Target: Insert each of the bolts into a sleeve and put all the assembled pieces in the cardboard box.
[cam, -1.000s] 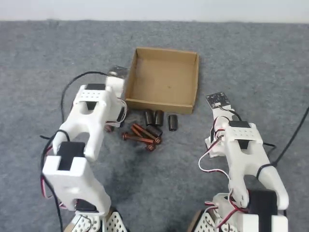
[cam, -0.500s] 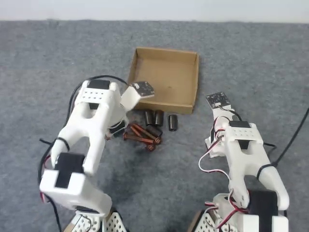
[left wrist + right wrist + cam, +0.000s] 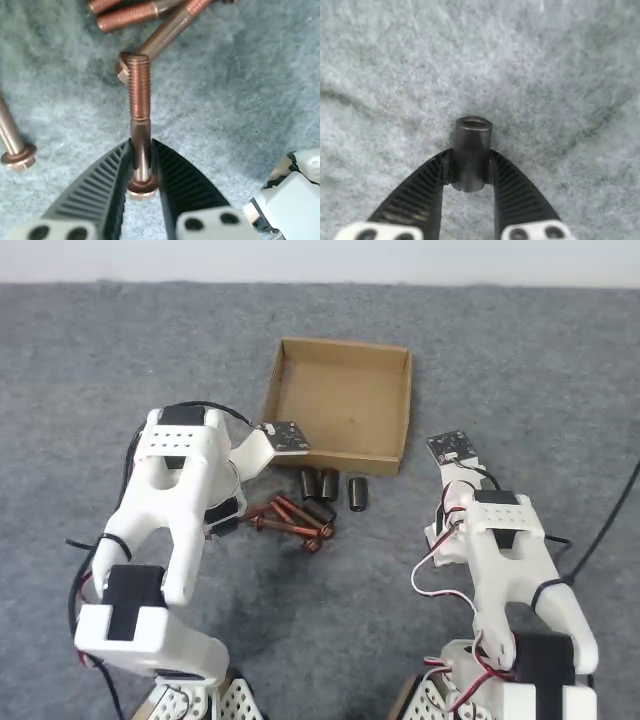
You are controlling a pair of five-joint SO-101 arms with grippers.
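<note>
On a grey carpet before two SO-101 arms, the left gripper is clamped on a copper-coloured bolt, its jaws nearly closed on the smooth shank just above the flanged head, leaving the threaded end free and pointing outward. The right gripper grips a dark cylindrical sleeve across its lower half, with the open bore facing away from the jaws; whether the sleeve touches the carpet cannot be told.

Both parts look like rigid metal, small but dense, with nothing to crush. The bolt's plain shank is probably slick, so the ribbed black fingers matter, and holding it near the head seems the right choice for threading the tip into a bore. The sleeve is smooth and round, and likely to twist or roll if pinched off-centre.

More loose bolts lie crossed in a heap between the arms. Three spare sleeves stand just beside the near wall of the cardboard box, a shallow, open-topped square tray with thin, light walls that a careless nudge could shift. No assembled piece is in it yet.
</note>
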